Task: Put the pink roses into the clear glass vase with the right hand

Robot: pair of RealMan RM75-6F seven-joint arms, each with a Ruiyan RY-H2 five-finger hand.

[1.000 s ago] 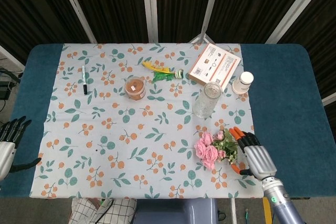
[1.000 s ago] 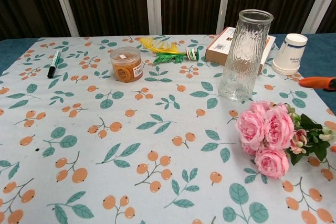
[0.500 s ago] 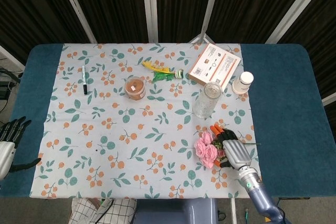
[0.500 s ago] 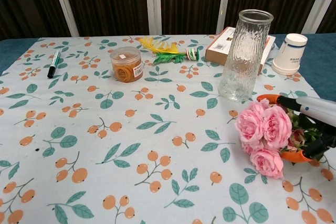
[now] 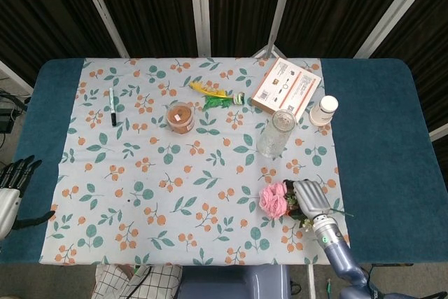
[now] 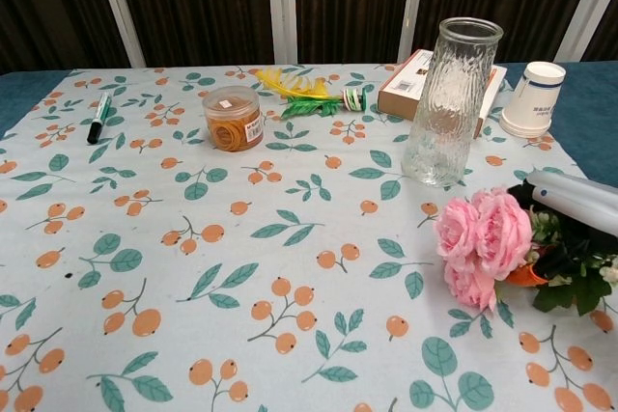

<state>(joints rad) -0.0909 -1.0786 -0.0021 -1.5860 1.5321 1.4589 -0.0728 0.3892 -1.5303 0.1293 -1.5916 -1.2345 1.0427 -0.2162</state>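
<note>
Right hand (image 5: 310, 199) at five o'clock on the counter (image 5: 378, 138), fingers (image 6: 570, 202) gripping the pink roses (image 5: 274, 199) low over the floral cloth (image 5: 140, 173), clear glass vase (image 5: 276, 133) upright at twelve o'clock of them, left hand (image 5: 12, 188) off the counter's eight o'clock edge, fingers spread, holding nothing.

The right hand (image 5: 310, 199) lies low over the bench at the near right, its back turned up and its fingers curled down and closed around the stems of the pink roses (image 5: 274, 199), with the forearm running back toward the near edge. The left hand (image 5: 12, 181) sits off the far left edge, fingers spread and holding nothing.
</note>
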